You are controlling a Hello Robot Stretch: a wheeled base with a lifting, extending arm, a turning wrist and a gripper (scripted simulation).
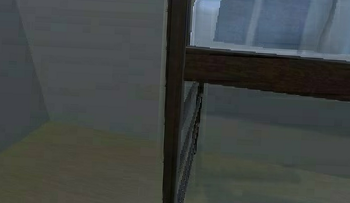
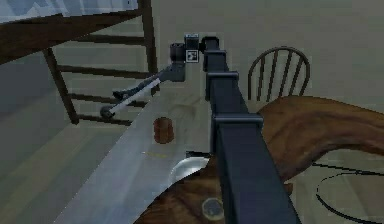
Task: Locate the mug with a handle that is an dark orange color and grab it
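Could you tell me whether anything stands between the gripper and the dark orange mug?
Nothing visible does: only a bare pale surface separates the dark two-finger gripper from the small dark orange mug.

Forward view faces down, close against a dark bed frame (image 1: 173, 99) (floor beneath); arm side view looks out along the arm (image 2: 235, 130), sharing that bed frame (image 2: 60, 35).

Bedding (image 1: 277, 20) up top, pale blue and white stripes. Bed frame (image 1: 174, 89), very dark brown. Wall (image 1: 96, 45) grey-blue, floor (image 1: 70, 164) dull olive. Over here, arm (image 2: 235, 120) near black, its squares (image 2: 190, 56) white with black marks. Table (image 2: 330, 130) rich brown woodgrain. Small cup (image 2: 163, 128) dark orange-brown, strip (image 2: 120, 170) pale grey, chair (image 2: 280, 49) dark brown.
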